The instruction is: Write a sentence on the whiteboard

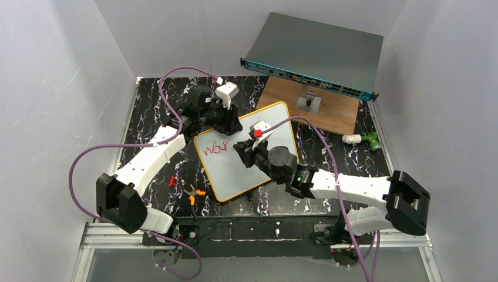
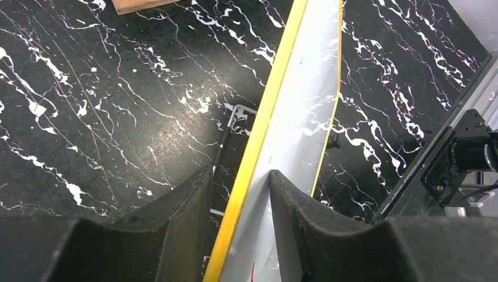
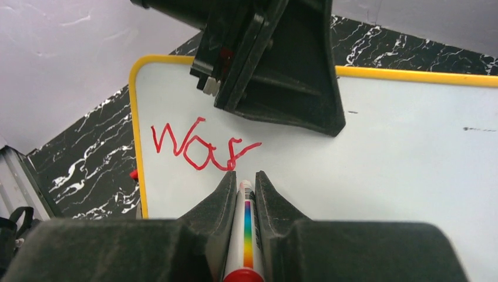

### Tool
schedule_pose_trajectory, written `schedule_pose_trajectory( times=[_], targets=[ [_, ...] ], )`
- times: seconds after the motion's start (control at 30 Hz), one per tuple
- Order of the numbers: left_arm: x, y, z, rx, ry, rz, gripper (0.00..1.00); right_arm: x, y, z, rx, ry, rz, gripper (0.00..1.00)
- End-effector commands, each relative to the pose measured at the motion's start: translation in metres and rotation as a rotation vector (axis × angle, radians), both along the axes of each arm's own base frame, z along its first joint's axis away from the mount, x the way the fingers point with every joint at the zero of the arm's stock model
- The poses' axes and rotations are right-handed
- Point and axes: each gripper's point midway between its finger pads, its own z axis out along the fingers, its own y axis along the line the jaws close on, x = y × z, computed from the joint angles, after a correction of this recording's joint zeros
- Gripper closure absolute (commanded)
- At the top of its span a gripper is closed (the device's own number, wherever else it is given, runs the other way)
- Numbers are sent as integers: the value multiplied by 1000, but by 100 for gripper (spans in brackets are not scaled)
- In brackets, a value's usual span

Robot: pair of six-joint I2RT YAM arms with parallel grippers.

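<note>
The whiteboard [image 1: 238, 173] with its orange rim is held tilted above the black marbled table. Red lettering [image 1: 212, 148] reading roughly "war" is at its upper left, and shows clearly in the right wrist view [image 3: 199, 147]. My left gripper [image 1: 226, 121] is shut on the board's far edge; in the left wrist view [image 2: 239, 177] the yellow rim and white face [image 2: 305, 106] sit between its fingers. My right gripper [image 3: 244, 176] is shut on a white marker [image 3: 245, 235] with a rainbow stripe and red end, its tip toward the board [image 3: 382, 176] just below the lettering. The marker's end is hidden from above.
A grey rack-mount box with teal front [image 1: 317, 53] stands at the back over a wooden board [image 1: 329, 111] with a metal fixture [image 1: 308, 103]. A white and green object [image 1: 361, 140] lies at right. Orange-handled pliers [image 1: 192, 194] and a small red piece [image 1: 172, 181] lie left of the whiteboard.
</note>
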Motion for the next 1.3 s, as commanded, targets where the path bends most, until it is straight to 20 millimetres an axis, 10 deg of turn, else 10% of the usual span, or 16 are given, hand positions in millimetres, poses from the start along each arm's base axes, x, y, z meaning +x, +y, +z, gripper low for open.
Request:
schedule_pose_trajectory(
  times=[0.0, 0.4, 1.27],
  targets=[
    [1, -3, 42, -52, -109, -14, 100, 3, 7, 15, 44, -10, 10, 99],
    [0, -3, 42, -49, -109, -16, 100, 19, 10, 24, 54, -28, -19, 99],
    [0, -3, 42, -48, -113, -16, 100, 16, -5, -27, -19, 76, -52, 99]
  ],
)
